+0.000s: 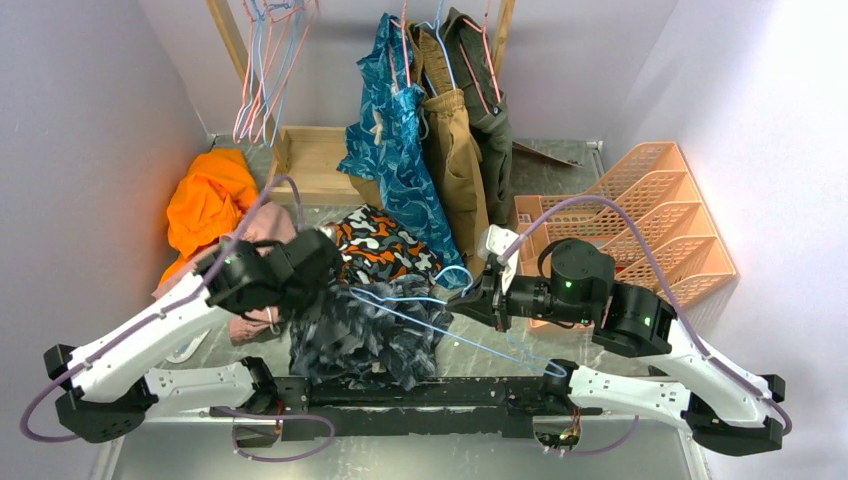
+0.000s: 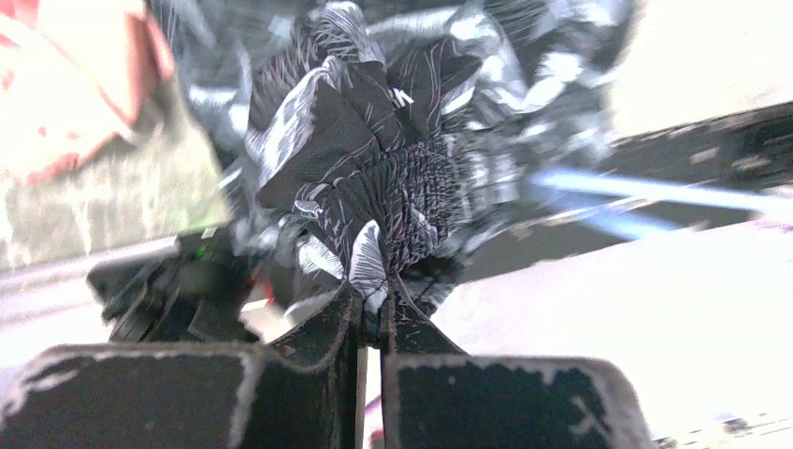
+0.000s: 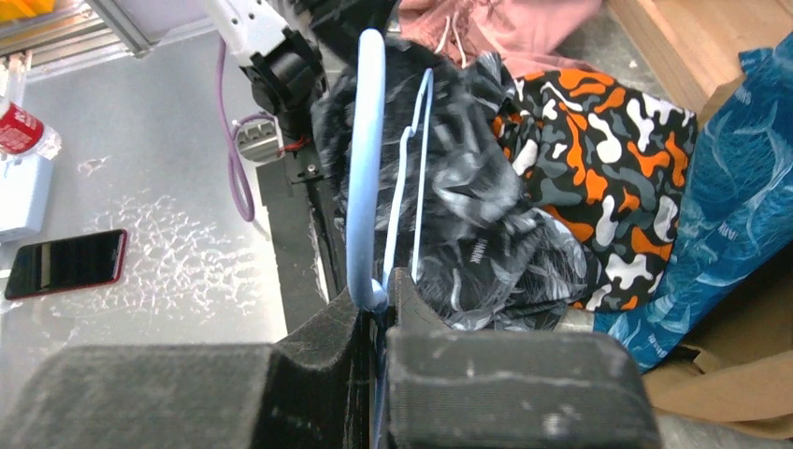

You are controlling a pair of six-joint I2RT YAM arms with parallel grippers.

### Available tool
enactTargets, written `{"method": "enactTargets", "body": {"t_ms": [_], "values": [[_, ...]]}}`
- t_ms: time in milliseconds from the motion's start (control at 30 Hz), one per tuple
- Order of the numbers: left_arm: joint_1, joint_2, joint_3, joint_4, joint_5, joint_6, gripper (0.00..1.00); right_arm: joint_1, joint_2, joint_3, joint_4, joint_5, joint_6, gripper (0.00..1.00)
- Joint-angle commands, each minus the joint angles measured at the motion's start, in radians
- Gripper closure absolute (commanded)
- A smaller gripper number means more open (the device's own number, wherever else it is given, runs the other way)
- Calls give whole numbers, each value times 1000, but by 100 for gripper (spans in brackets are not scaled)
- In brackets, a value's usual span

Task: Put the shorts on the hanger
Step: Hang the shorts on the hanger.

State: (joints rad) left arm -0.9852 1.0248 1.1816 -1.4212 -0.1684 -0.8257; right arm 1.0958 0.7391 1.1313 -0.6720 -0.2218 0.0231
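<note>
The shorts (image 1: 360, 335), dark charcoal with a grey-white leafy print, hang bunched over the near middle of the table. My left gripper (image 1: 312, 272) holds their upper left part; in the left wrist view it (image 2: 374, 297) is shut on a pinched fold of the shorts (image 2: 374, 168). The light-blue wire hanger (image 1: 445, 318) lies slanted across the shorts' right side. My right gripper (image 1: 478, 300) grips it just below its hook. Seen from the right wrist, the gripper (image 3: 383, 292) is shut on the hanger (image 3: 363, 168), which runs away from the jaws over the shorts (image 3: 477, 215).
Black-orange-white shorts (image 1: 385, 245) lie just behind. Teal shorts (image 1: 395, 150) and brown and olive garments hang on a rail at the back. An orange garment (image 1: 205, 200), a wooden box (image 1: 315, 165), pink hangers (image 1: 265, 70) and a peach file rack (image 1: 640, 220) surround the middle.
</note>
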Motion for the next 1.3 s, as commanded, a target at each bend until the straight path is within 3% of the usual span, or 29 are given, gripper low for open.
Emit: {"method": "enactTargets", "body": {"t_ms": [0, 267, 400, 633, 933, 1267], "values": [[2, 89, 289, 19, -107, 44, 93, -1, -4, 72, -21, -49, -22, 100], [2, 200, 443, 21, -110, 101, 93, -1, -27, 31, 24, -42, 1, 100], [1, 210, 477, 21, -101, 107, 93, -2, -43, -25, 92, 59, 11, 100], [2, 227, 572, 48, -44, 141, 93, -1, 55, -65, 161, 13, -18, 100], [1, 241, 593, 307, 159, 194, 93, -2, 92, -229, 586, 111, 7, 100], [-4, 274, 717, 550, 344, 218, 93, -2, 176, -383, 1186, 268, 92, 100]]}}
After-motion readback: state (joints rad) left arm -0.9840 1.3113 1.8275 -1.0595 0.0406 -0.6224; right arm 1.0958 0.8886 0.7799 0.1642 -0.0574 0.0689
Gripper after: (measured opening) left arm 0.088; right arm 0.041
